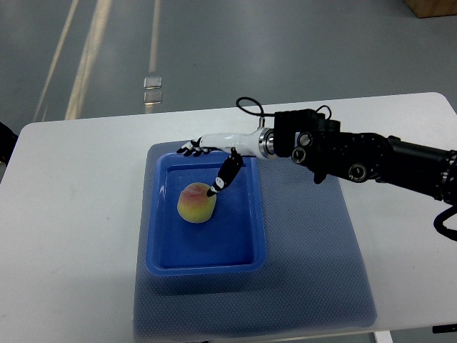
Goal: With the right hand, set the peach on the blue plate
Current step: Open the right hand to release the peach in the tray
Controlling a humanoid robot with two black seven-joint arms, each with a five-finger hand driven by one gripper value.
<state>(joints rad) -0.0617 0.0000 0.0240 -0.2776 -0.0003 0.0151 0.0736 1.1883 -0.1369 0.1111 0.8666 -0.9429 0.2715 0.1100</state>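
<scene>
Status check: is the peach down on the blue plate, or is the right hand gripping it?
Looks done: the peach sits inside the blue plate, on its floor. In hand: nothing; the right hand hovers above it with fingers spread, thumb tip near the peach's top. Contact there is unclear. Left: only to withdraw the arm.

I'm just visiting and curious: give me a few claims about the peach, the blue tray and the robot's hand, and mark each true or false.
1. The peach lies inside the blue plate. True.
2. The right hand has its fingers wrapped around the peach. False: the fingers are spread, and only the thumb tip reaches the fruit.
3. The plate sits on a blue mat. True.
4. Two robot arms are visible. False: only the right arm shows.
</scene>
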